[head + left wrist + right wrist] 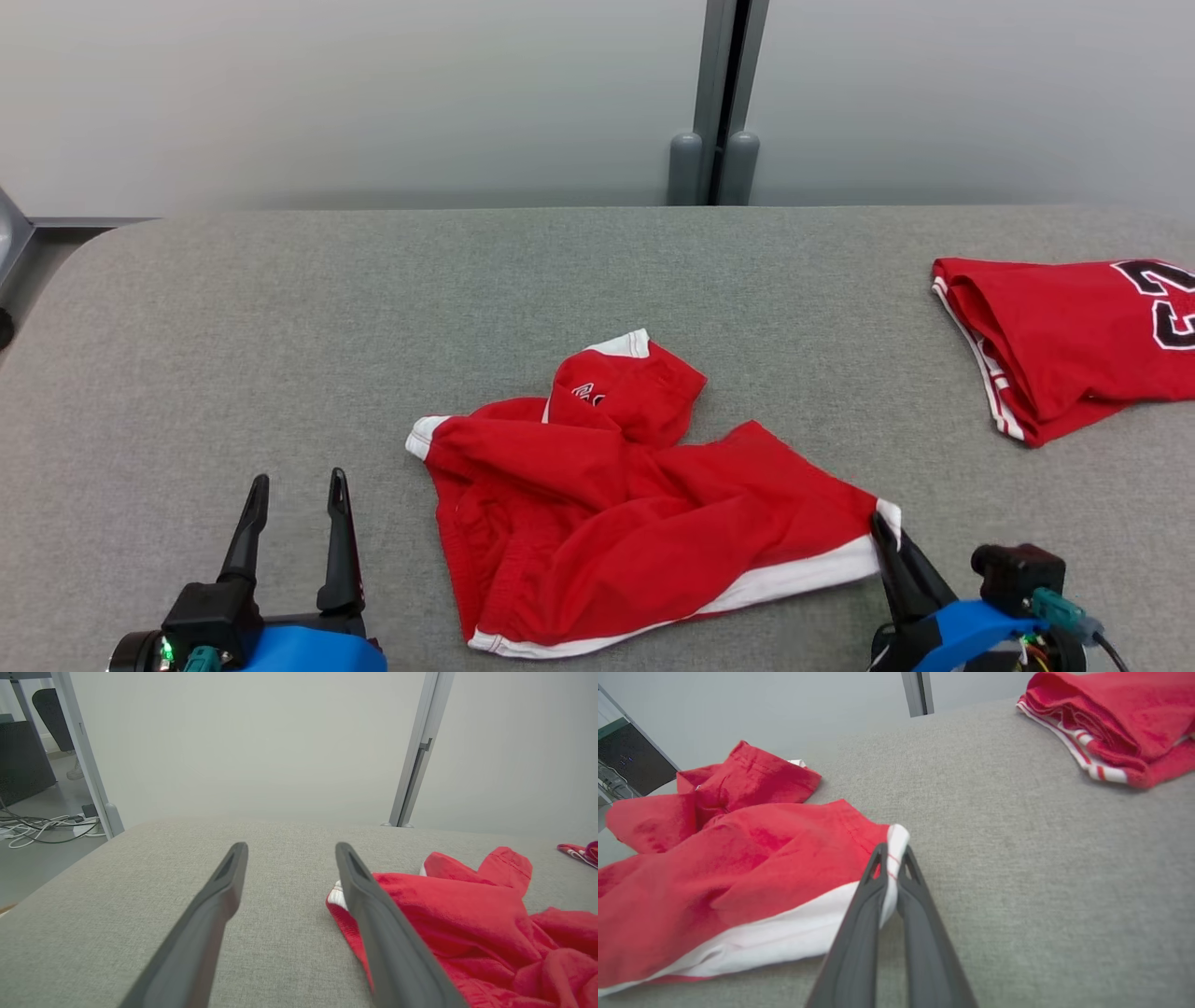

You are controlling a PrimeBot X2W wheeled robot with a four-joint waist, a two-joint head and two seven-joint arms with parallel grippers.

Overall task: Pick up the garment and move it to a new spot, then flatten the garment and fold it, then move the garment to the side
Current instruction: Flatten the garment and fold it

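The garment (616,504) is a crumpled pair of red shorts with white trim, lying in the middle of the grey table (280,336). My right gripper (882,525) is shut on the garment's white-trimmed right corner; the right wrist view shows the white hem (893,858) pinched between the two dark fingers (859,924). The garment (728,858) spreads to the left of that grip. My left gripper (297,485) stands open near the table's front left, with nothing between its fingers. In the left wrist view the garment (467,924) lies just right of my left gripper (289,847).
A folded red jersey (1074,336) with black numerals and striped trim lies at the table's right edge, also seen as the red jersey (1115,718) at the upper right of the right wrist view. A grey post (714,103) stands behind the table. Cables (42,826) lie on the floor at left.
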